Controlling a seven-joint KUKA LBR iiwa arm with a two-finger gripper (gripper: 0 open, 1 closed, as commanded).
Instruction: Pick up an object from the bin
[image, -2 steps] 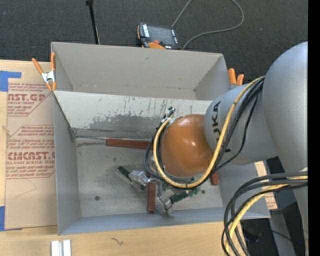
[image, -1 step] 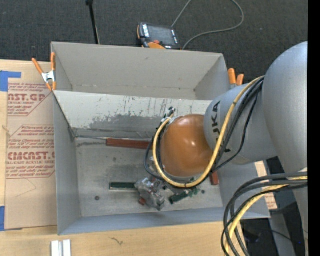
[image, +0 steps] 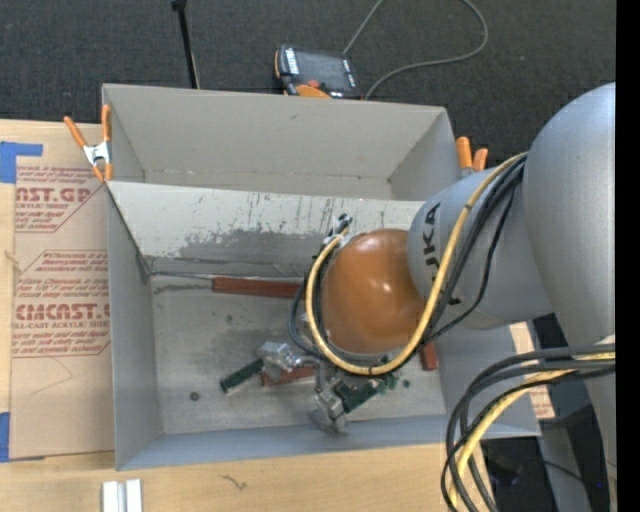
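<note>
While low in the bin (image: 130, 330), gripper (image: 328, 412) just beside green piece (image: 363, 393)

Red-brown bar (image: 255, 287) flat at back; dark green strip (image: 238, 378) front-left; black cabled box (image: 315, 70) outside, top.

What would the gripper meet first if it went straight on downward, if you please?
Probably the bin floor by its near wall; a green piece lies just beside the gripper, depth unclear.

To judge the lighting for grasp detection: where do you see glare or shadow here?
Camera view: a highlight lies on the orange cover; the bin's back wall is evenly lit; its floor looks darker under the arm, near the gripper.
</note>
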